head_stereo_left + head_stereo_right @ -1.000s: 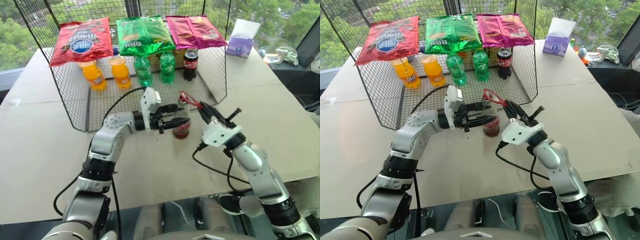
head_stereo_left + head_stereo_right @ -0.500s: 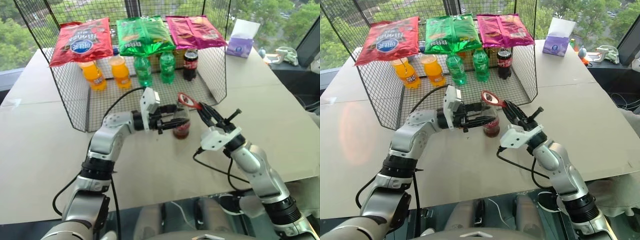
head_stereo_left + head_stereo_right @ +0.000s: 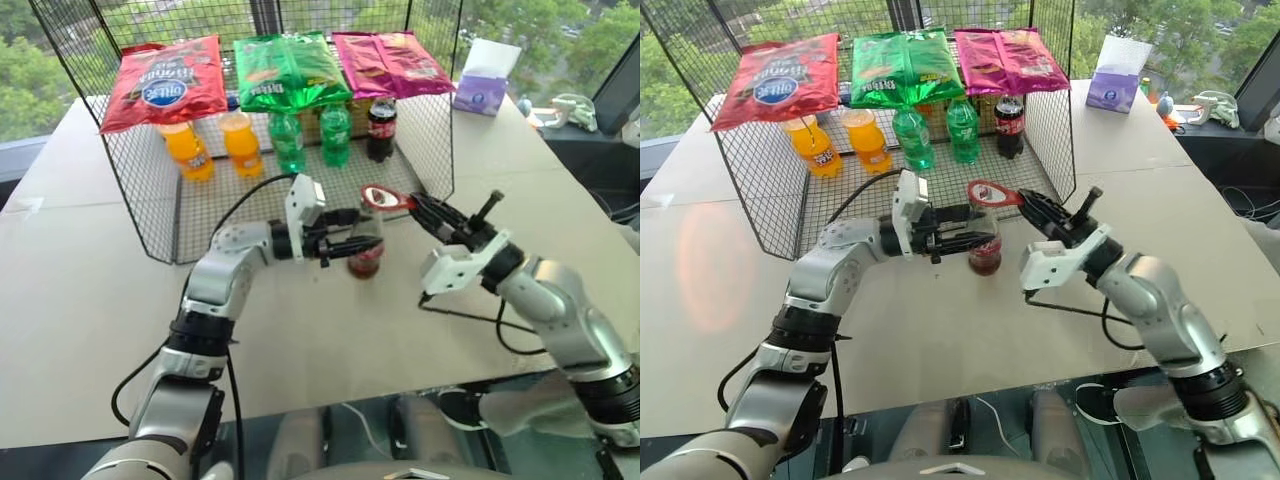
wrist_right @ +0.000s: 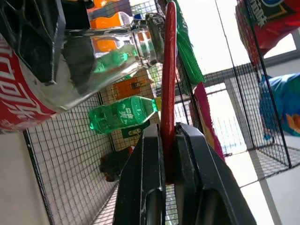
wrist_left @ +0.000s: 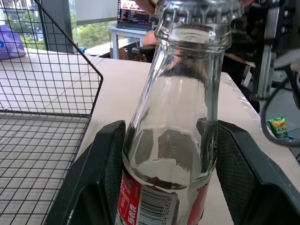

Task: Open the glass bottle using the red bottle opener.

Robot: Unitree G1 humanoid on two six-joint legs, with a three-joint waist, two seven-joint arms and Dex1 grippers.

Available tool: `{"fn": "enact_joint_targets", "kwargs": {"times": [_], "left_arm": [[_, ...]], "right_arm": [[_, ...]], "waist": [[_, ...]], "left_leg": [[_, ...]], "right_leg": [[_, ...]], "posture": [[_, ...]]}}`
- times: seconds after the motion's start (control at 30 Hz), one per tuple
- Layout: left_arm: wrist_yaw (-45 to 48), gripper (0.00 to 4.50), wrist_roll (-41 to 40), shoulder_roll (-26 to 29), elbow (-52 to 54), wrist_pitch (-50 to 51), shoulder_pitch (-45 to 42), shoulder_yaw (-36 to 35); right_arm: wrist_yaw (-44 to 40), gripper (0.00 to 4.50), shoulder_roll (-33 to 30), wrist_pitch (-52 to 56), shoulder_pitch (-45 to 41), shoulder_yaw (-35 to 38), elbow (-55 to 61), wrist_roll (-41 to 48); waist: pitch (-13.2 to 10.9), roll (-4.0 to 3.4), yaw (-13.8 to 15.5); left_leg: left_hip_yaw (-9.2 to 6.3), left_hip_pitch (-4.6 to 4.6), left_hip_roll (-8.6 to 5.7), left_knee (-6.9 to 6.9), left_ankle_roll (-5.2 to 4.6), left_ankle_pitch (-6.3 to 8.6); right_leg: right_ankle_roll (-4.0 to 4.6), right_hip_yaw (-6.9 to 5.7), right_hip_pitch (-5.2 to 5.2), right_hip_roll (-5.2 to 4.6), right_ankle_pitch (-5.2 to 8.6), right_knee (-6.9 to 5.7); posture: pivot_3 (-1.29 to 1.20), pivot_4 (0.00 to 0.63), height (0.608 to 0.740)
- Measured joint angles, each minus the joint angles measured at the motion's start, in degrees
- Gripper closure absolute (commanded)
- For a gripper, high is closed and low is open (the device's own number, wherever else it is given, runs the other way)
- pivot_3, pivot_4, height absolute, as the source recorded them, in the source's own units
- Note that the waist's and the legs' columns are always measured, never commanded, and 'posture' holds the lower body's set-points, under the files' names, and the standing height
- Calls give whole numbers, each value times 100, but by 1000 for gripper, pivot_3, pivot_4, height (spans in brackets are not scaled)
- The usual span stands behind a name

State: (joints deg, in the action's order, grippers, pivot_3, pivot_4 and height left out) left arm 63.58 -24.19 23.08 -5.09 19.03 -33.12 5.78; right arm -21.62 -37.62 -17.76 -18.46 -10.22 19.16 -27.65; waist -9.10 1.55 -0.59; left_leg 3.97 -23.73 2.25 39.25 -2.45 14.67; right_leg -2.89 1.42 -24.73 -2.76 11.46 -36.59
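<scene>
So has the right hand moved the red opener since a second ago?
Yes. The red bottle opener has rolled from tilted to flat, level over the glass bottle, and the right hand has swung rightward.

glass bottle [image 5: 171, 140] base cut off

bottle [image 3: 365, 250] before wire rack [image 3: 140, 200] | opener [image 3: 381, 197] atop (its cap)

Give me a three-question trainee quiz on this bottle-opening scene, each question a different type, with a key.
1. True or false: the left gripper holds the glass bottle upright on the table.
2. What does the right gripper grip?
A. a green soda bottle
B. the red opener
C. a chip bag
3. Fill in: the opener's ring head sits at the bottle's ____.

Key: 1 true; 2 B; 3 cap.
</scene>
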Motion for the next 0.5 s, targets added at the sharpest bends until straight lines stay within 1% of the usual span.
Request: {"fn": "enact_joint_targets", "kwargs": {"times": [0.13,0.23,0.5], "left_arm": [[0,2310,25,-34,-16,-54,2,1],[1,2310,27,-43,-16,-61,5,1],[-76,2310,17,-75,34,65,5,-24]], "right_arm": [[-318,4500,-288,-137,-330,25,-133,235],[-400,4500,-297,-184,-368,30,-181,309],[-832,4500,-532,-415,-909,30,-474,483]], "waist": [[0,0,2],[0,0,17],[-1,0,18]], "left_leg": [[0,-1,0,0,0,0],[0,-2,0,0,0,0],[1,-3,0,0,0,0]], "right_leg": [[0,0,0,0,0,1],[0,0,-1,-1,0,1],[0,1,-1,-1,0,2]], "posture": [[0,150,740],[0,150,740],[0,150,740]]}}
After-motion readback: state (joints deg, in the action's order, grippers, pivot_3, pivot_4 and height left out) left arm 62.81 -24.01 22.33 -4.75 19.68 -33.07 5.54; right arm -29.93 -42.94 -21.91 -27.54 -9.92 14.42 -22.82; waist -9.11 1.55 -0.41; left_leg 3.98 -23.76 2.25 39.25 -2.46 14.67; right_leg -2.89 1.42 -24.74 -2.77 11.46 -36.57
